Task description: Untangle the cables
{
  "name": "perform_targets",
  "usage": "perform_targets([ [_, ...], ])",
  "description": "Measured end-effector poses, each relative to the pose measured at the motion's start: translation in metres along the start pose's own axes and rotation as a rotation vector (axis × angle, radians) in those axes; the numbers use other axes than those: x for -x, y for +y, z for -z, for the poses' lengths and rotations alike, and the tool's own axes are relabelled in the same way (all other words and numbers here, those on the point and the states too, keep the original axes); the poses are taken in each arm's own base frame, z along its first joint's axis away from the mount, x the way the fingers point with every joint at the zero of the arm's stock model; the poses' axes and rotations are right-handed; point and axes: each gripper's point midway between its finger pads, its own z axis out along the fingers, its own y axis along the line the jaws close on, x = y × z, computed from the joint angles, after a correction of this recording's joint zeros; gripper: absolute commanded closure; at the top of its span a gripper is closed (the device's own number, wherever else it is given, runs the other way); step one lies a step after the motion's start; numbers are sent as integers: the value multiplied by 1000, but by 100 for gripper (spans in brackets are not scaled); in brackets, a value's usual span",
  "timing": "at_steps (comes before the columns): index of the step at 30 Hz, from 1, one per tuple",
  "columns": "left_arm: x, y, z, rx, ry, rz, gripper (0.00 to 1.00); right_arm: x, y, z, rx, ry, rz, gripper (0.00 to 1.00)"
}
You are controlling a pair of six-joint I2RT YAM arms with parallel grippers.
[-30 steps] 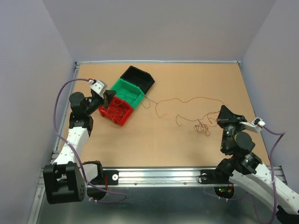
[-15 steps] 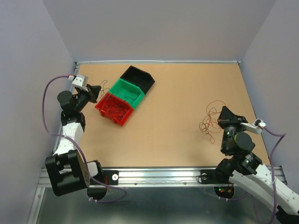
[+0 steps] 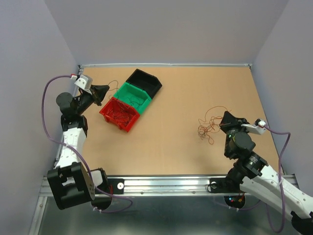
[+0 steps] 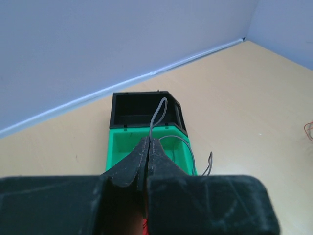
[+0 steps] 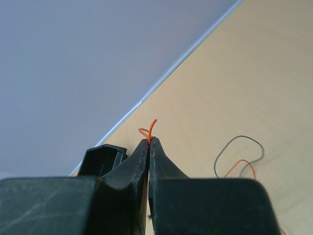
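My left gripper [image 3: 101, 93] is shut on a thin dark wire [image 4: 157, 110] that loops up from its tips and runs down into the green bin [image 4: 117, 147]; the wire also shows in the top view [image 3: 114, 83]. My right gripper [image 3: 226, 120] is shut on an orange wire [image 5: 152, 125], whose end pokes out of the tips. A small tangle of orange-brown and red wires [image 3: 208, 126] lies on the table just left of the right gripper. A dark wire loop [image 5: 239, 145] lies on the table beyond it. Red wires [image 3: 121, 114] lie in the red bin.
Three small bins stand in a diagonal row at the back left: red [image 3: 110, 119], green [image 3: 128, 91], black [image 3: 146, 82]. The left gripper hovers at the red bin's left corner. Grey walls close the table on three sides.
The long orange wire that stretched from the bins to the right tangle has been drawn to the right into the tangle. The left gripper swung left and back; the right gripper moved left.
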Motion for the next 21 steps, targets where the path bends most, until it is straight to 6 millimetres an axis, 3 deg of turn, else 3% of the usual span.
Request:
perform_targets([
  [4,30,-11,-7,-49,-42,-56,100,0,0,0,2,1,-4,100],
  [11,44,-32,-40,-146,-43,-94,100,-1,1,0,4,4,-7,100],
  [16,17,-27,-71,-143,30,-95,100,-3,1,0,6,10,0,100],
  [21,-36,-5,-89,-70,151,-104,100,-5,2,0,9,16,4,99],
])
